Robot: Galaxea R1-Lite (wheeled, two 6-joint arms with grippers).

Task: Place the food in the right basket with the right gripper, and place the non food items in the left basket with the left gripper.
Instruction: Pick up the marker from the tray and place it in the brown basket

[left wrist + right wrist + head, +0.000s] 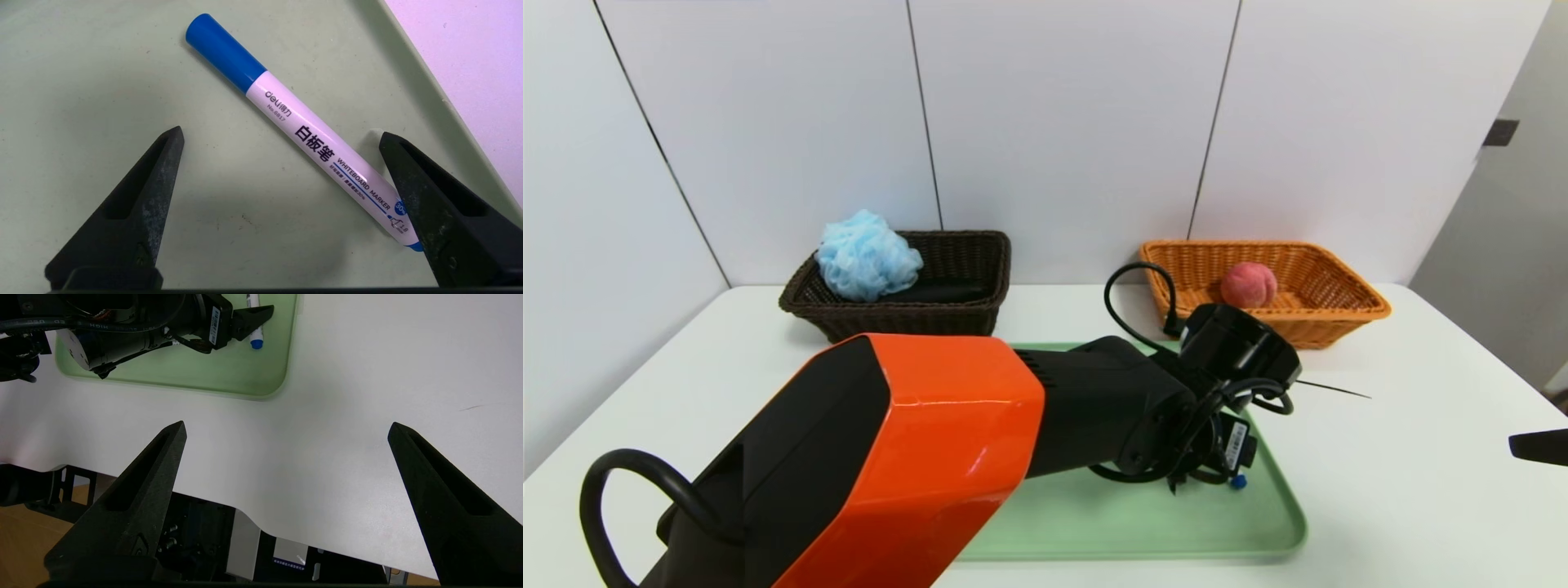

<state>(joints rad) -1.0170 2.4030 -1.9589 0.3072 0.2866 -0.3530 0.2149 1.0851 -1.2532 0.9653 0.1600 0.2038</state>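
My left gripper [280,136], spread, straddles the marker [302,134] near the tray's [412,69] right edge; my right gripper [286,428], spread, hovers over the desk's [367,375] near edge.

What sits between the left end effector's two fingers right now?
In the left wrist view, the marker lies slantwise on the green tray between the open left end effector's fingers, near one of them.
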